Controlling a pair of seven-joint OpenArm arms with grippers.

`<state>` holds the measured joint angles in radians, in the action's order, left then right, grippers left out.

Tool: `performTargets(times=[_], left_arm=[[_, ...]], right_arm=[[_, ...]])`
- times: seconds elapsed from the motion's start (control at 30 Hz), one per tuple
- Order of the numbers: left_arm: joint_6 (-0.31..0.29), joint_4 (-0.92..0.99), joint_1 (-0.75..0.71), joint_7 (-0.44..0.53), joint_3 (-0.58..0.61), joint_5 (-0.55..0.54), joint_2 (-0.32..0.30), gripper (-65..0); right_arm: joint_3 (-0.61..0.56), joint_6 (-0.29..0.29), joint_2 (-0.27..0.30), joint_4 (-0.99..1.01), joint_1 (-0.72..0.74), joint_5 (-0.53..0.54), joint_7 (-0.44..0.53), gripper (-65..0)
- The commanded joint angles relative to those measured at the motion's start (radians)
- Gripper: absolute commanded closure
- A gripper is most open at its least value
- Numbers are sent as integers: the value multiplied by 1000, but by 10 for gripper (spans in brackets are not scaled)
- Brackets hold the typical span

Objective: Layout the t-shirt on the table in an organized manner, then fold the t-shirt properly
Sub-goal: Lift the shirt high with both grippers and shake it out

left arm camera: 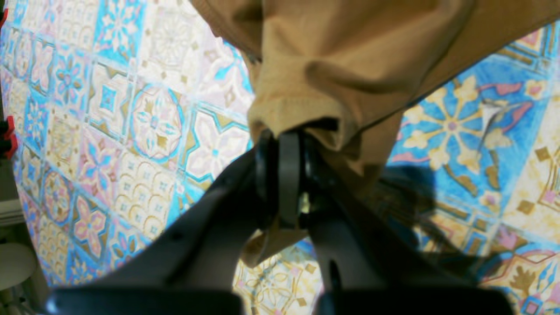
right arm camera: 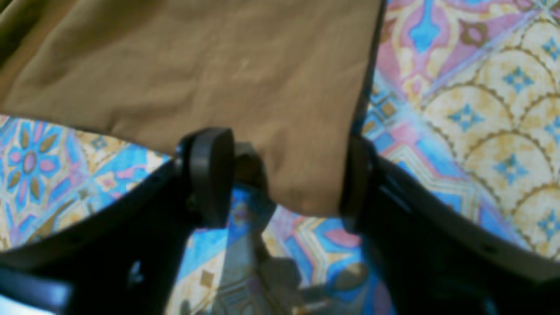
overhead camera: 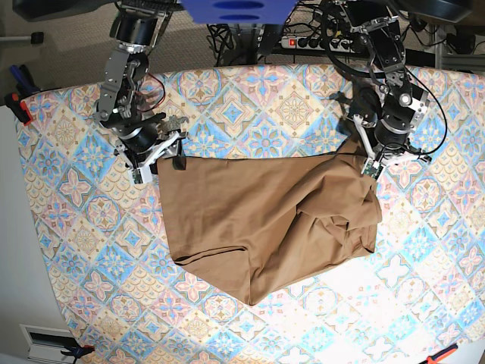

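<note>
The tan-brown t-shirt point(overhead camera: 258, 220) lies spread and wrinkled on the patterned table point(overhead camera: 91, 250), its top edge stretched between the two arms. My left gripper point(overhead camera: 369, 168) is at the shirt's upper right corner. In the left wrist view it point(left arm camera: 288, 175) is shut on a bunched fold of the t-shirt point(left arm camera: 350, 57). My right gripper point(overhead camera: 168, 161) is at the upper left corner. In the right wrist view its jaws point(right arm camera: 282, 179) stand apart, with a corner of the t-shirt point(right arm camera: 218, 65) hanging between the fingers point(right arm camera: 210, 175).
A power strip point(overhead camera: 314, 43) and cables lie behind the table's far edge. A red clamp point(overhead camera: 19, 106) grips the left edge, and other clamps point(overhead camera: 79, 350) sit at the front corners. The table's curved edge point(left arm camera: 26, 218) shows in the left wrist view.
</note>
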<state>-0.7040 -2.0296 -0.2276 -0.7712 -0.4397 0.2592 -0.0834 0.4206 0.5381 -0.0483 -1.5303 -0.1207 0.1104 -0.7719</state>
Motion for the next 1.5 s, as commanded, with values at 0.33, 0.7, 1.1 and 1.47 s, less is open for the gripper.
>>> performTargets(times=[0.33,0.7,1.1,1.47], left_arm=[[6,117,12,22,166,156,-6,0],[6,332,498,-72,212,357,64,0],[6,927,1201,-83,207,354,-14,0],[257,1484,1537,149,212,355,-66,0]], right_arm=[[-9,7,1,0,-14,-5,-53,0],[13,3,69,38,493,-8,-393,0],[7,1,150,621,1031,-8,-300,0],[5,1,215,977,1384,-10,-85,0]])
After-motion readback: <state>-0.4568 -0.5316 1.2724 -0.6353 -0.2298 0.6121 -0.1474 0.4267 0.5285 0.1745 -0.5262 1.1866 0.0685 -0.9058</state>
